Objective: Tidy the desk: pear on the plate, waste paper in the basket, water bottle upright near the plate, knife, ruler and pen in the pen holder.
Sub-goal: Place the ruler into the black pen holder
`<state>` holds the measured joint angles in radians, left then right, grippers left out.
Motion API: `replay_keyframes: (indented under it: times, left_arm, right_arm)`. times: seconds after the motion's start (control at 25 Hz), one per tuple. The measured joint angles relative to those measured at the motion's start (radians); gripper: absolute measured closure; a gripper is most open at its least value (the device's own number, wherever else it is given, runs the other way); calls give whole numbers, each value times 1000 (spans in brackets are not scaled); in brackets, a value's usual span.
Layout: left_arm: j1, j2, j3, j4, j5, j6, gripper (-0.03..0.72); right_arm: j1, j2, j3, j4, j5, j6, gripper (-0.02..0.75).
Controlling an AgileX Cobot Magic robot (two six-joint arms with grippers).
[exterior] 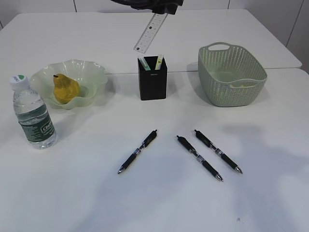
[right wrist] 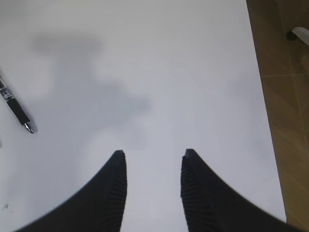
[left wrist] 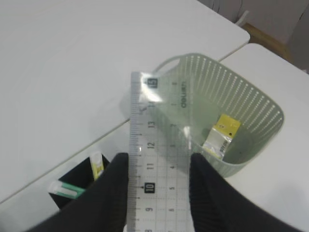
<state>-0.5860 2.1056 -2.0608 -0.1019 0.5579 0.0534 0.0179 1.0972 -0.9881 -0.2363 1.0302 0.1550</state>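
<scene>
Exterior view: left gripper (exterior: 164, 9) holds the ruler (exterior: 150, 32) tilted above the pen holder (exterior: 153, 77).

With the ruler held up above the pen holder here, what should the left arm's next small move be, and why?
Probably lower it straight down: the left hand grips the clear ruler, which hangs tilted, its lower end just above and slightly left of the black pen holder. A small shift right would line it up with the opening.

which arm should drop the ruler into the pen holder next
Left. Its gripper already grips the ruler, which hangs tilted right above the pen holder. The right gripper is open and empty over bare table, near one pen.
</scene>
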Motion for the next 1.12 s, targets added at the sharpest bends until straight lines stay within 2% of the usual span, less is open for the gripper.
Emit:
replay_keyframes:
  times: [0.48,0.88,1.12]
  left_arm:
    - [0,24,0,-9,-206,0,426]
    - [0,28,58,-25,-232,0,426]
    - [0,13,88,-31,-183,0,426]
  right_arm:
    - [0,0,0,2,-2,0,424]
    - [0,0,0,2,-10,0,424]
    - [0,0,0,2,-14,0,424]
